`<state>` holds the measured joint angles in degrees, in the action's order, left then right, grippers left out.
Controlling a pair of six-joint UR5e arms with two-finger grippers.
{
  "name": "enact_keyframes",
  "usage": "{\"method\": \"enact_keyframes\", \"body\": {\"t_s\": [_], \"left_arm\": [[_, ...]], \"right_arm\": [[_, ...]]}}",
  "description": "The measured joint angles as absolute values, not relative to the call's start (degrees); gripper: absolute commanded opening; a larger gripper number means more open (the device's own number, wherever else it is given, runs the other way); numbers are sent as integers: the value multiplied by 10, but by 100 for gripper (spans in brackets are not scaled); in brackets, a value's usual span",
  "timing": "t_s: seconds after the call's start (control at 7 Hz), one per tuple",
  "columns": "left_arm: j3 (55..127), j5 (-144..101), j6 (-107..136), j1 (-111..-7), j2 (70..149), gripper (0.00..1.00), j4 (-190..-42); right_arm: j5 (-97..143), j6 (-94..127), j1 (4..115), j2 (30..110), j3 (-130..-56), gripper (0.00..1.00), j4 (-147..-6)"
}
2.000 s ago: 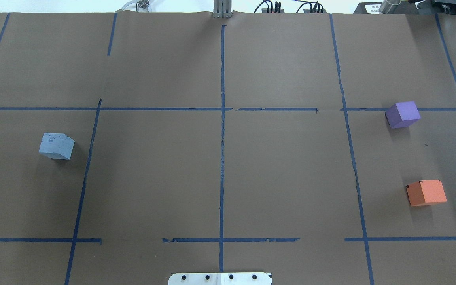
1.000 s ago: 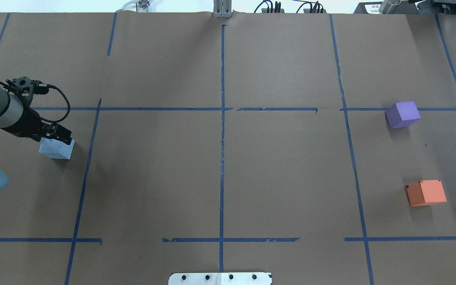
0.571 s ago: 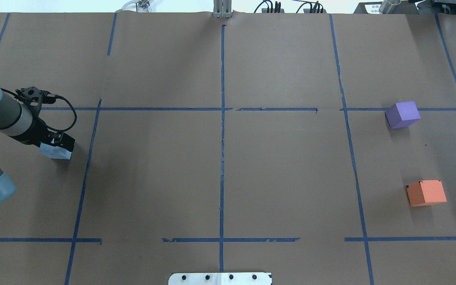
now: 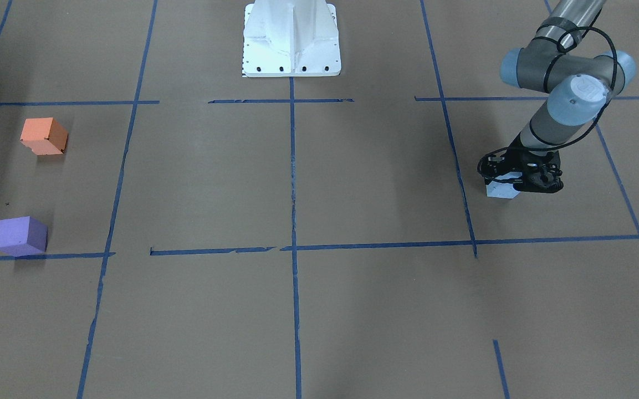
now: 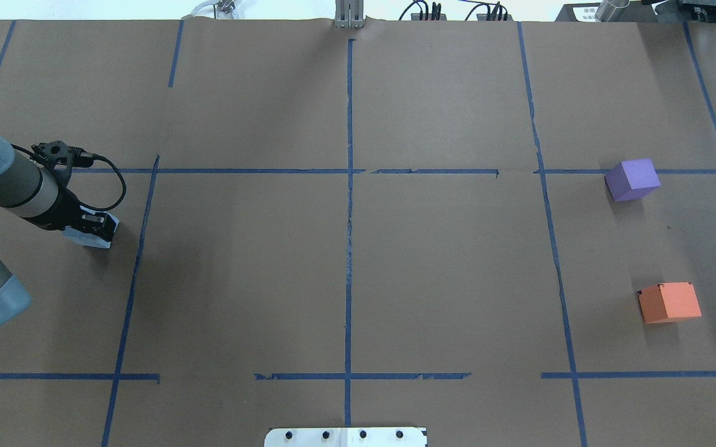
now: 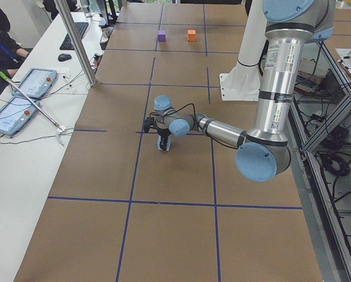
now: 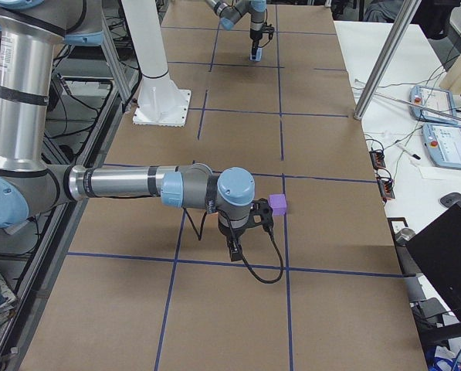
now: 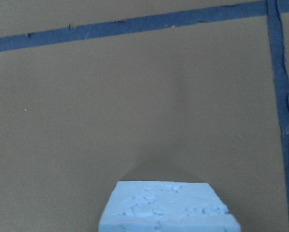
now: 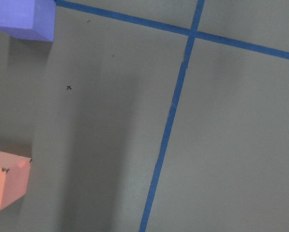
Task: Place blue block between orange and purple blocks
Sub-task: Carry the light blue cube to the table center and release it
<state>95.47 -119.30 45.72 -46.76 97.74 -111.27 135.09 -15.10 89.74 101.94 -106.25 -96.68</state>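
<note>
Jaws of the left gripper (image 5: 95, 228) sit low over the blue block (image 5: 89, 241) near the desk's (image 5: 444, 279) left edge; can't tell if they're clamped on it. Best to square up on opposite faces and grip firmly before lifting. Target gap is between the purple block (image 5: 633, 179) and orange block (image 5: 670, 302), by the right edge.

Grey-and-blue left arm (image 5: 16, 189) reaches in low, wrist bent over, black two-finger left gripper (image 5: 92, 230) pointing straight down; finger spread unreadable. Right arm (image 7: 122, 184) stretched out horizontally, right gripper (image 7: 234, 250) pointing down, finger spread unreadable.
</note>
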Motion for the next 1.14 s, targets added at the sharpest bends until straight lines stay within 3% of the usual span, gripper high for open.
{"method": "enact_keyframes", "body": {"t_s": [0.57,1.0,1.14], "left_arm": [[965,-1191,491,-439,1169,26,-942],[846,-1142,652,-342,1355,26,-922],[804,-1128,676,-320,1399,31,-924]], "right_arm": [[1351,-150,897,1020,-1063,100,-967],[1351,-150,897,1020,-1063,100,-967],[1351,-150,897,1020,-1062,100,-967]]}}
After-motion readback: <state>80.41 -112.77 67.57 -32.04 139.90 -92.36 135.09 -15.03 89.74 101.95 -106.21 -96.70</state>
